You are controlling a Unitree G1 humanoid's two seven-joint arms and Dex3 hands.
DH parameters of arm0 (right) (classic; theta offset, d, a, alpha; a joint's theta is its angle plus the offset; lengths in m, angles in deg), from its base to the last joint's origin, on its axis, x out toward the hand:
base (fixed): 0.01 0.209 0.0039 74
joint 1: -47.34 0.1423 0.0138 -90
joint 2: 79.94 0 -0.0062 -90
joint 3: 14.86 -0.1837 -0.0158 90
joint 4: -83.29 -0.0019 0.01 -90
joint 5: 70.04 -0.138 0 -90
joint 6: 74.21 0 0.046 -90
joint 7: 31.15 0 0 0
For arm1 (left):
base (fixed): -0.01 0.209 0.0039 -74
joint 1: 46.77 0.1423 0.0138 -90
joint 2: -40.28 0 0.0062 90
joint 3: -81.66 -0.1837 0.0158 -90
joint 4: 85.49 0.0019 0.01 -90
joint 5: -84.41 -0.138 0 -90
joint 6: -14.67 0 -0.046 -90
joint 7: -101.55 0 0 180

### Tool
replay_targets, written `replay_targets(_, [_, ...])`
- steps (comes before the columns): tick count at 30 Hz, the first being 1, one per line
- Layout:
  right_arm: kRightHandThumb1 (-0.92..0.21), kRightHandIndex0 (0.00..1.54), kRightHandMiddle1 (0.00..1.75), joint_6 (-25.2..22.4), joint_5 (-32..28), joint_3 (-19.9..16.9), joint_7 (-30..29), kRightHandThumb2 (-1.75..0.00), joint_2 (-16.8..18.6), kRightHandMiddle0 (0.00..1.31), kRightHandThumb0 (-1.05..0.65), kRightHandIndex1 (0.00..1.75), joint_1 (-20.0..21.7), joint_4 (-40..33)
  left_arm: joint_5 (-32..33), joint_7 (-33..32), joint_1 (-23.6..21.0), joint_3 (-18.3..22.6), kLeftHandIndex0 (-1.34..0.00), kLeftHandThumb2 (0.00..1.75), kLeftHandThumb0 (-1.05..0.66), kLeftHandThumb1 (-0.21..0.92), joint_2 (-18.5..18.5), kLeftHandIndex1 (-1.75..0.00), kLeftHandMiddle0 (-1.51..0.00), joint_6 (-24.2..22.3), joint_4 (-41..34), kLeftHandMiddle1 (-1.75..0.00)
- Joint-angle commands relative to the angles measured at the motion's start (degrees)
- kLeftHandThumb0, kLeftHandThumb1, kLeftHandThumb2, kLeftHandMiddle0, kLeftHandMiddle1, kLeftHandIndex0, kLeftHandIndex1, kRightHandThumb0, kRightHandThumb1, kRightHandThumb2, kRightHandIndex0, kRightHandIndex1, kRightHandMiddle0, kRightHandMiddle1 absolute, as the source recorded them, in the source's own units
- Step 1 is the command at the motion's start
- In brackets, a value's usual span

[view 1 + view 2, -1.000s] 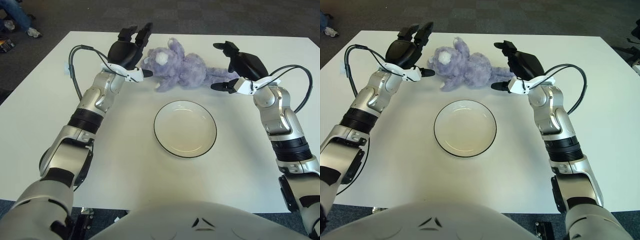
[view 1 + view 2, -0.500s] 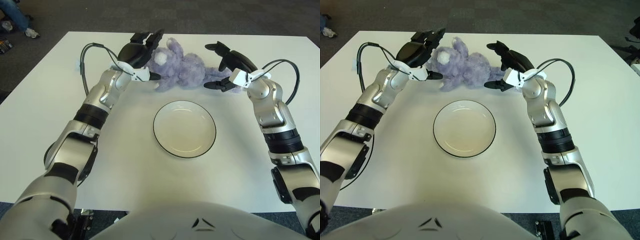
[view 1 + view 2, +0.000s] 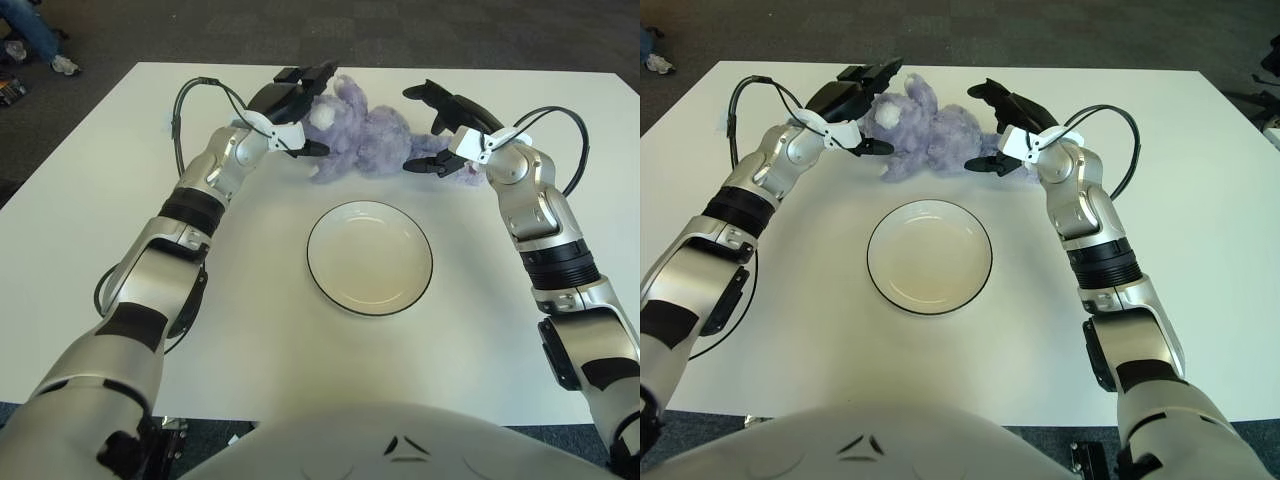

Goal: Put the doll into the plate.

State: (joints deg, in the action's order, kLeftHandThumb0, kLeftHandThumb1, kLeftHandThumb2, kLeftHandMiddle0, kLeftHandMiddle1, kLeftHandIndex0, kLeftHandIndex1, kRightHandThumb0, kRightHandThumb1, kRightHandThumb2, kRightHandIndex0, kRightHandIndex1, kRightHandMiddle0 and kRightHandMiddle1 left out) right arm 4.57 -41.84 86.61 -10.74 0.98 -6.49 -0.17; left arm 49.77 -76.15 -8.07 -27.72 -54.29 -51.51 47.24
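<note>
Here, fluffy lavender plush doll (image 3: 362, 140) lying on white bench (image 3: 480, 330) beyond round white black-rimmed plate (image 3: 369, 257), left hand (image 3: 296, 95) and right hand (image 3: 440, 128) flanking it, fingers spread, grasping nothing.

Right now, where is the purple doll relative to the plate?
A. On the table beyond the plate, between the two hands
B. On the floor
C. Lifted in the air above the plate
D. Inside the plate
A: the doll lies on the table beyond the plate, left hand and right hand flanking it, fingers spread.
</note>
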Motion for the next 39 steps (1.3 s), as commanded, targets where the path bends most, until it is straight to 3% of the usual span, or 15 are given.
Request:
replay_targets(1, [-0.39,0.14,0.55,1.2,-1.1,-0.2,-0.5,-0.76,0.4,0.0,-0.75,1.75,1.9,1.9,1.0,0.6,-1.9,-0.2,0.0,0.7,-0.77,0.48,0.1,-0.3,-0.02,1.5,1.5,-0.53])
replay_targets(2, [-0.4,0.13,0.55,1.5,-1.3,-0.3,-0.6,-0.76,0.5,0.0,-0.76,1.75,2.1,2.3,1.2,0.7,-2.0,-0.1,0.0,0.7,-0.77,0.48,0.1,-0.31,-0.01,1.8,1.8,-0.55])
replay_targets(4, [-0.41,0.06,0.55,1.8,-1.9,-0.4,-0.5,-0.75,0.4,0.0,-0.78,1.59,2.7,3.3,1.5,0.7,-2.2,-0.1,0.0,0.7,-0.77,0.47,0.2,-0.34,-0.01,2.4,2.3,-0.58])
replay_targets(6, [-0.44,0.03,0.55,2.1,-2.2,-0.4,-0.3,-0.72,0.3,0.0,-0.8,1.35,3.5,4.4,1.7,0.9,-2.3,-0.1,0.0,0.71,-0.76,0.46,0.3,-0.38,0.0,3.0,2.8,-0.6])
replay_targets(9, [-0.47,0.01,0.55,2.4,-2.0,-0.1,-0.2,-0.7,-0.1,0.0,-0.82,1.28,4.4,5.5,1.9,1.0,-2.5,0.0,0.0,0.71,-0.76,0.46,0.3,-0.41,0.0,3.5,3.3,-0.61])
replay_targets(19, [-0.57,0.0,0.51,5.8,1.0,1.9,-3.0,-0.62,-1.2,0.0,-0.87,1.7,4.9,8.2,1.6,2.0,-3.1,-0.6,0.0,0.72,-0.8,0.47,0.2,-0.53,0.0,3.9,4.4,-0.53])
replay_targets(25, [-0.61,0.11,0.47,5.5,2.1,2.2,-4.8,-0.56,-0.6,0.0,-0.88,1.74,5.4,9.9,0.7,3.1,-3.7,-1.4,0.0,0.71,-0.78,0.48,0.2,-0.41,0.0,1.7,4.6,-0.4])
replay_targets(29, [-0.63,0.1,0.38,4.5,3.3,2.2,-7.2,-0.54,0.2,0.0,-0.89,1.75,5.1,10.1,0.2,3.3,-3.7,-1.8,0.0,0.71,-0.77,0.48,0.1,-0.32,0.0,0.3,4.3,-0.34])
replay_targets(32, [-0.68,0.03,0.14,4.2,4.2,2.2,-9.4,-0.49,0.6,0.0,-0.91,1.41,4.8,10.3,0.0,3.3,-3.5,-1.9,0.0,0.72,-0.75,0.47,0.1,-0.22,0.0,-0.6,4.0,-0.28])
replay_targets(36, [-0.72,0.0,0.03,4.4,4.8,2.3,-11.5,-0.46,0.9,0.0,-0.94,0.53,4.4,10.5,0.0,3.2,-3.3,-1.9,0.0,0.73,-0.74,0.47,0.2,-0.16,-0.01,-1.3,3.5,-0.26])
replay_targets(39, [-0.73,0.0,0.01,4.8,6.1,2.7,-13.7,-0.45,1.1,0.0,-0.94,0.25,4.2,10.9,0.2,2.8,-2.9,-1.8,0.0,0.73,-0.74,0.46,0.4,-0.17,-0.02,-1.9,3.0,-0.25])
